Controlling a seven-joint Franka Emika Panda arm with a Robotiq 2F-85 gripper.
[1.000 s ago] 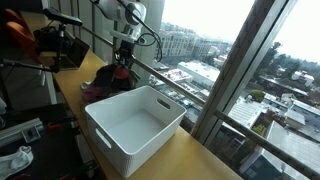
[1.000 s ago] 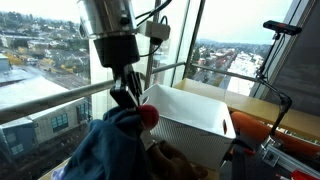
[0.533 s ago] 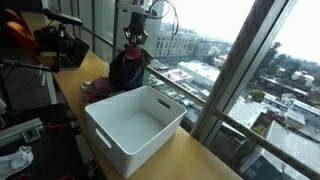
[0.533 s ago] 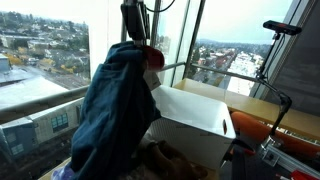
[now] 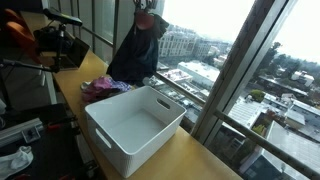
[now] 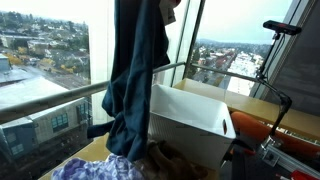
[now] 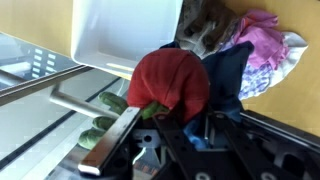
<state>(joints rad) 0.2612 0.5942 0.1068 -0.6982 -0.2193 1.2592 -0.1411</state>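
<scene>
A dark blue garment point(image 5: 135, 50) hangs full length from my gripper point(image 7: 200, 118), lifted high above the wooden table point(image 5: 190, 160). It also shows in an exterior view point(image 6: 138, 70), dangling beside the white bin point(image 6: 190, 125). In the wrist view blue cloth point(image 7: 198, 136) is pinched between the fingers, with a red part point(image 7: 170, 82) and a bit of green bunched just ahead of them. The gripper is shut on the garment. In one exterior view it sits at the top edge, mostly cut off. The garment's hem hangs just above a pile of clothes point(image 5: 100, 88).
An empty white bin point(image 5: 110, 140) stands on the table next to the pile. Pink and patterned clothes point(image 7: 262, 40) lie below. A window rail point(image 6: 50, 100) and glass run along the table's edge. Camera gear point(image 5: 55, 45) stands at the table's far end.
The gripper has risen steadily with the blue garment, pulling it off the pile until it hangs stretched out. A purple patterned cloth beneath is now uncovered.
</scene>
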